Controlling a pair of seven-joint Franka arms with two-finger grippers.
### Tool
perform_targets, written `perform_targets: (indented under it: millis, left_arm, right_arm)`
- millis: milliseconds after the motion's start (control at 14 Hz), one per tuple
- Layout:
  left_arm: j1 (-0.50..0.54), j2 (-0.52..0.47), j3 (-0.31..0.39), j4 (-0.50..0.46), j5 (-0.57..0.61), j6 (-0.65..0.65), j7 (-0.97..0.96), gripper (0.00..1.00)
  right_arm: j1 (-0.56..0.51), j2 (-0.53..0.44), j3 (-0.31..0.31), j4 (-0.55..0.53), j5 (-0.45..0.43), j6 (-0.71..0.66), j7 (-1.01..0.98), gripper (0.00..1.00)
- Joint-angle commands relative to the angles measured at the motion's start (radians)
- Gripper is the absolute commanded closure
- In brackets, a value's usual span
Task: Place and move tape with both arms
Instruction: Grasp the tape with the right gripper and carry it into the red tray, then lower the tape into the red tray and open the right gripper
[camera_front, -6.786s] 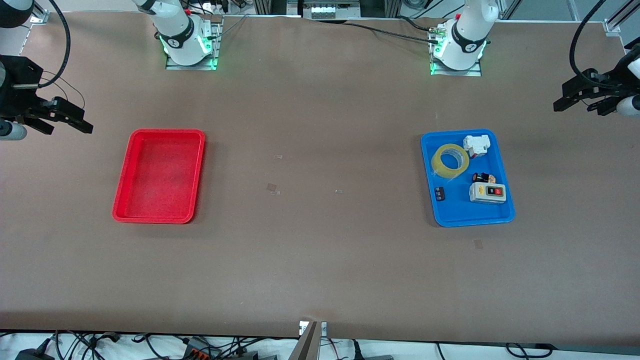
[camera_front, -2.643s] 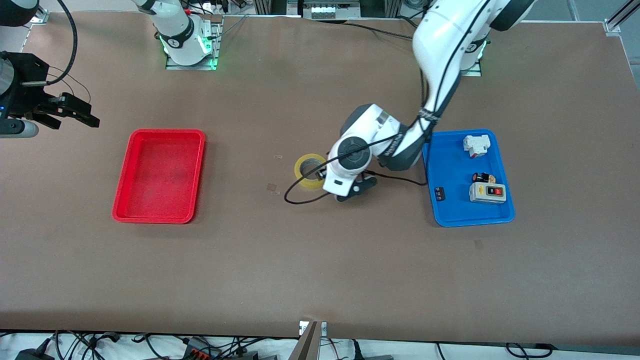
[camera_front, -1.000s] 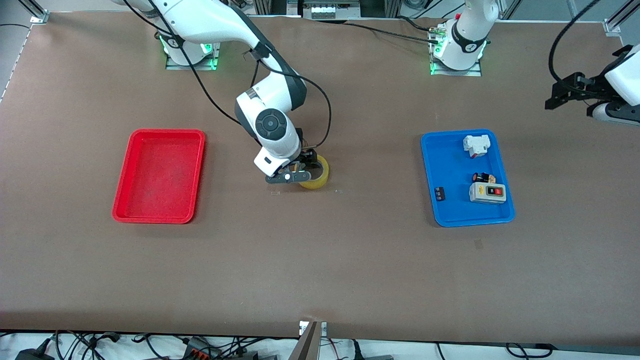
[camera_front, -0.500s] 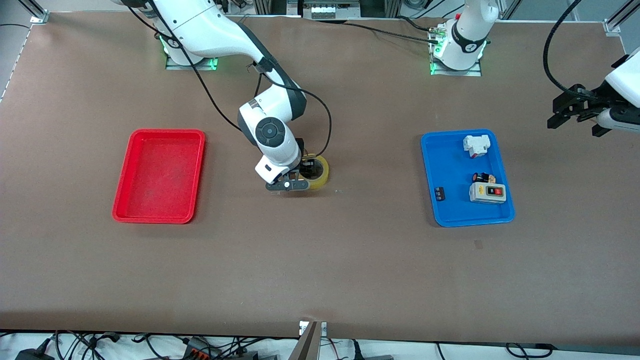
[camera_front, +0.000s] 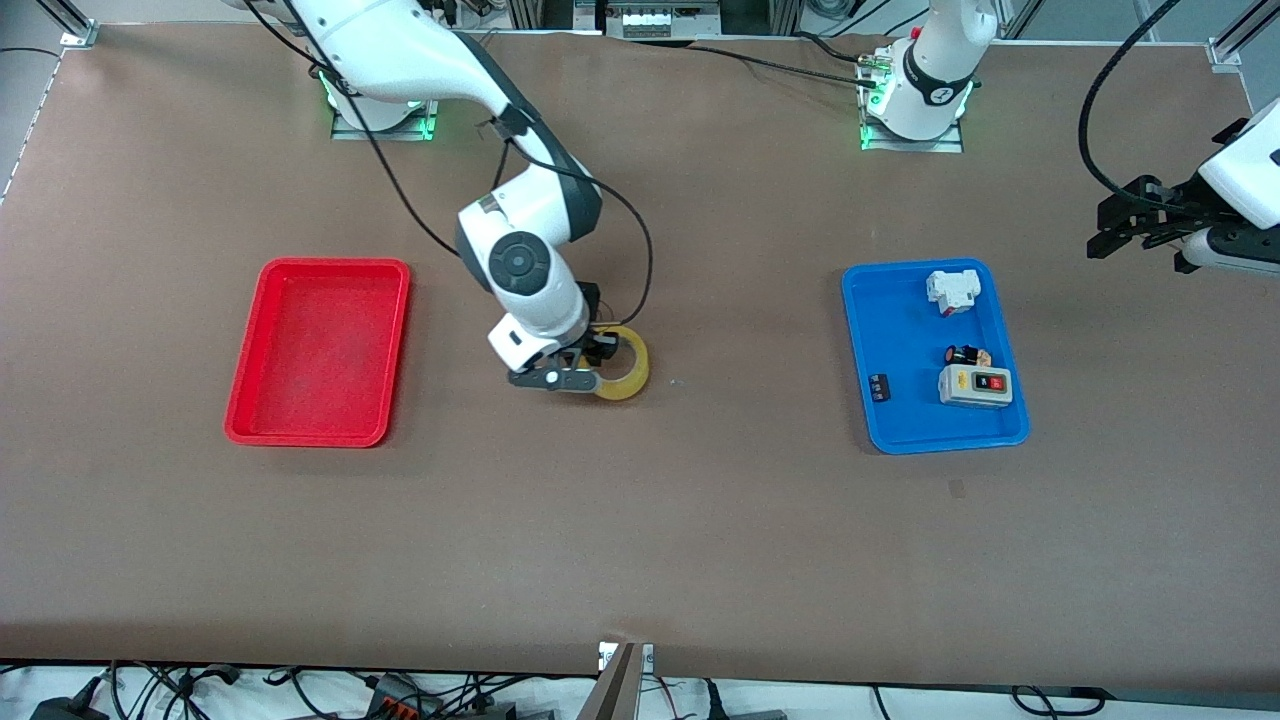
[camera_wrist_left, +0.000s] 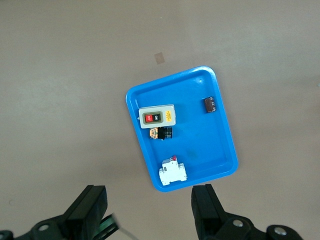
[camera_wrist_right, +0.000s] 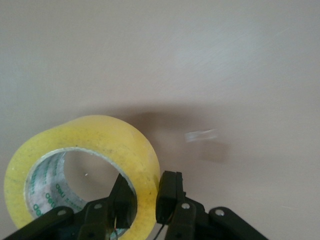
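Brown tabletop (camera_front: 700, 520) fills the front view, w/ arm bases along the top edge. Red tray (camera_front: 318, 350) sits mid-left of frame, blue tray (camera_front: 900, 430) mid-right.

Right arm (camera_front: 420, 60) comes from its base at upper left & reaches down to frame centre. Right gripper (camera_front: 590, 368) is clamped on the tape (camera_front: 632, 362): in the right wrist view the fingers (camera_wrist_right: 170, 192) pinch the ring's wall, one inside the hollow, one outside, narrow gap. Tape (camera_wrist_right: 85, 165) shows tilted there, yellow w/ printed core, a shadow on the table under it. Can't tell if its lower edge touches the surface. It's over bare table between the two trays.

Left arm waits; left gripper (camera_front: 1135, 222) hangs at the right edge of frame, upper part, over bare table toward the left arm's end. Left wrist view shows its fingers (camera_wrist_left: 205, 210) spread wide, holding nothing, blue tray (camera_wrist_left: 220, 165) below.

Blue tray holds a grey switch box (camera_front: 975, 385) w/ red button, a white breaker (camera_front: 952, 290), a small black-orange part (camera_front: 965, 355) & a small black block (camera_front: 879, 387).
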Motion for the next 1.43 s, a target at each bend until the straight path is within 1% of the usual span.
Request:
perform_targets:
  millis: [0,71,214,429,500,643,857,1000,1143,1214,1286,1357]
  left_arm:
    - [0.037,0.011,-0.037,0.019,-0.006,-0.016,0.001,0.0]
    - [0.057,0.017,-0.055,0.019,-0.006,-0.016,0.0,0.0]
    - [0.056,0.016,-0.054,0.019,-0.007,-0.016,0.001,0.0]
    - [0.05,0.019,-0.043,0.027,-0.007,-0.016,-0.005,0.0]
    - [0.05,0.023,-0.042,0.031,-0.006,-0.016,-0.008,0.0]
    - [0.05,0.03,-0.04,0.045,-0.007,-0.016,-0.006,0.0]
    - [0.05,0.031,-0.042,0.047,-0.02,-0.018,-0.021,0.0]
    - [0.05,0.03,-0.039,0.062,-0.069,-0.054,-0.067,0.0]
    - [0.05,0.031,-0.039,0.084,-0.07,-0.081,-0.072,0.0]
    - [0.05,0.031,-0.037,0.085,-0.067,-0.081,-0.072,0.0]
    - [0.05,0.036,-0.037,0.085,-0.061,-0.079,-0.072,0.0]
    - [0.05,0.04,-0.037,0.085,-0.06,-0.079,-0.071,0.0]
  right_arm:
    - [-0.16,-0.158,0.006,-0.029,0.001,-0.201,-0.153,1.0]
    - [-0.241,-0.183,0.006,-0.037,0.0,-0.267,-0.243,1.0]
    - [-0.369,-0.215,0.006,-0.07,-0.008,-0.337,-0.377,1.0]
    - [-0.475,-0.275,-0.007,-0.213,-0.106,-0.312,-0.45,1.0]
    - [-0.53,-0.278,-0.007,-0.25,-0.107,-0.303,-0.489,1.0]
    - [-0.602,-0.269,-0.007,-0.306,-0.107,-0.263,-0.568,1.0]
    - [-0.656,-0.277,-0.008,-0.438,-0.115,-0.103,-0.643,1.0]
    - [-0.67,-0.277,-0.008,-0.457,-0.115,-0.073,-0.681,1.0]
    - [-0.674,-0.271,-0.008,-0.48,-0.123,-0.029,-0.681,1.0]
    - [-0.676,-0.265,-0.008,-0.506,-0.144,0.031,-0.681,0.97]
    - [-0.678,-0.263,-0.01,-0.532,-0.159,0.089,-0.681,0.88]
    - [-0.676,-0.265,-0.014,-0.54,-0.161,0.094,-0.681,0.5]
